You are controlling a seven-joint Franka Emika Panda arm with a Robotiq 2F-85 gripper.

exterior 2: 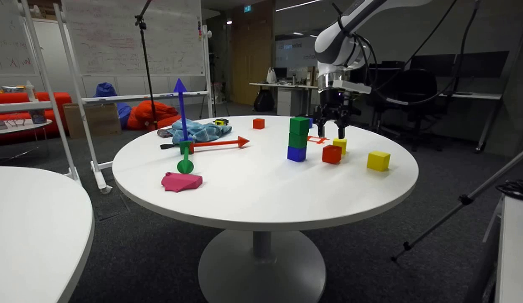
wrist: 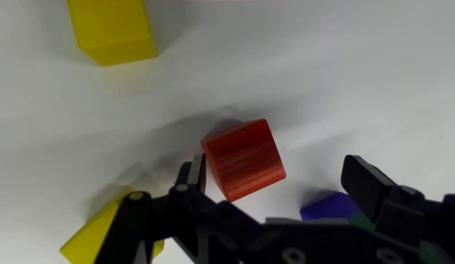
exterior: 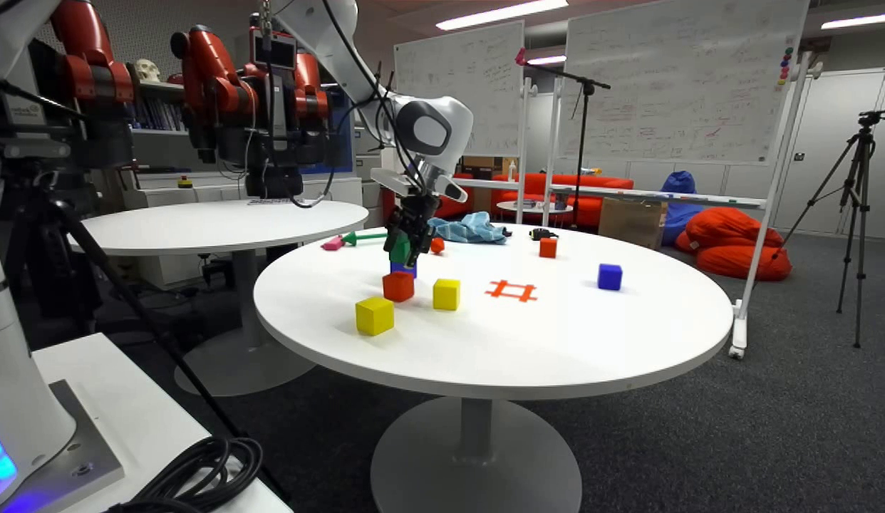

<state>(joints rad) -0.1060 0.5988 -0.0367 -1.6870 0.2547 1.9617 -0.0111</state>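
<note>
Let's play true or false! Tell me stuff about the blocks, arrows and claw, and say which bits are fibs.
1. The claw is gripping a cube. False: the claw is open and holds nothing.
2. In the wrist view, a red cube shows between the claw's fingers. True.
3. A blue cube sits under two green cubes. True.
4. The yellow cubes are stacked together. False: the yellow cubes stand apart on the table.
5. The red arrow points upward. False: the blue arrow points upward.

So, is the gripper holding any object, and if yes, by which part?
Nothing is held: the open gripper hangs above a red cube, which rests on the table.
</note>
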